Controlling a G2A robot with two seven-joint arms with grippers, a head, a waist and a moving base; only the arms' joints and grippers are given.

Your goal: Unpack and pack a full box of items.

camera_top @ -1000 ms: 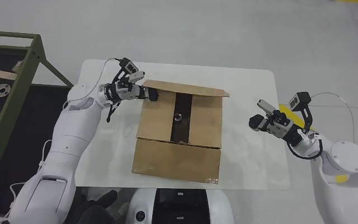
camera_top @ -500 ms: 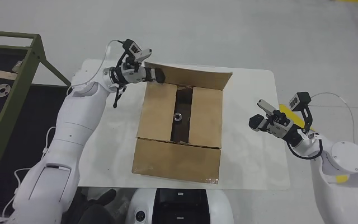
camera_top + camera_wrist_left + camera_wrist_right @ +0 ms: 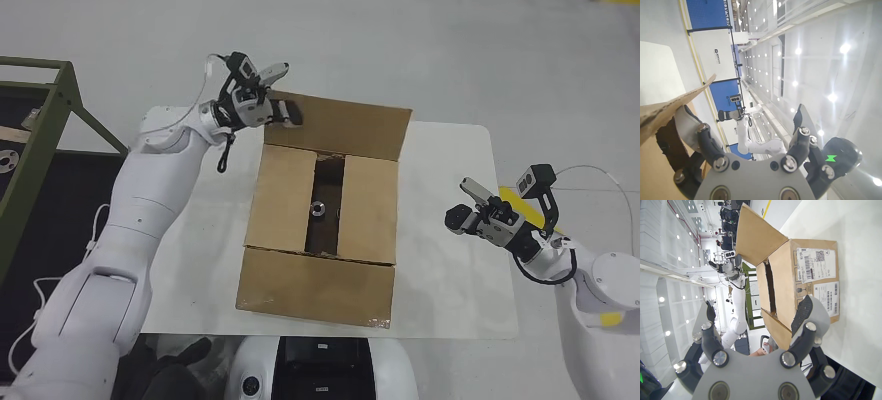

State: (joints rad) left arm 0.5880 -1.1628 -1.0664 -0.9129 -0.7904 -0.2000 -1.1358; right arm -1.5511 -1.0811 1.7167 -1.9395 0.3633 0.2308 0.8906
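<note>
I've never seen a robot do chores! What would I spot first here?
Probably the big cardboard box in the middle of the white table, with a dark gap between its top flaps. Its far flap stands raised, its corner resting against the open left gripper. The right gripper hovers open, off to the box's side near the table's edge.
</note>
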